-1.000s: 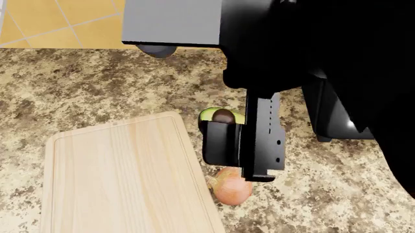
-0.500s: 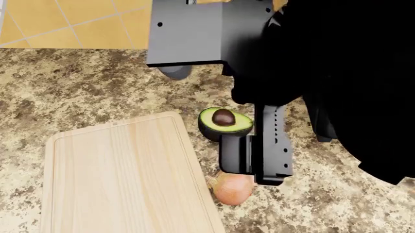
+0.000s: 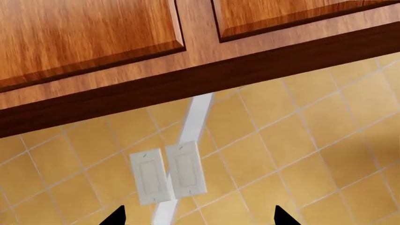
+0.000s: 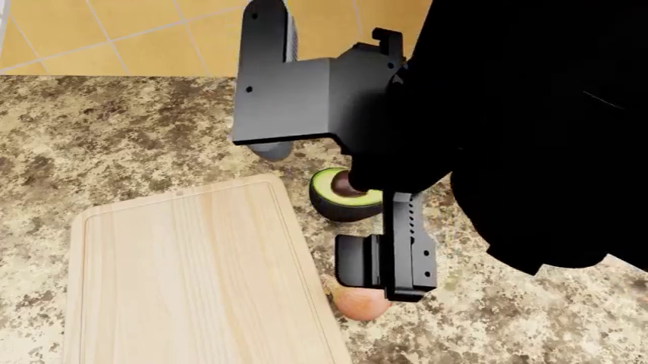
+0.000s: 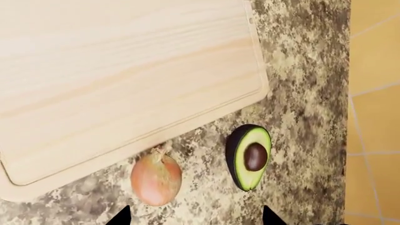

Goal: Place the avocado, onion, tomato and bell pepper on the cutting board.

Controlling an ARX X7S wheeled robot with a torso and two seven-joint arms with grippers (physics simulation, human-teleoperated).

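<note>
avocado point(image 5: 249, 157) and onion point(image 5: 155, 178) lie apart beneath open jaws.

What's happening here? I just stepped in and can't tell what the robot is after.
The right end effector hangs over the granite counter beside the pale wooden cutting board, above the tan egg-shaped onion and close to the halved avocado with a brown pit. Both lie on the counter just off the board, which holds nothing in view. The left end effector points at the tiled wall, holding nothing.
</note>
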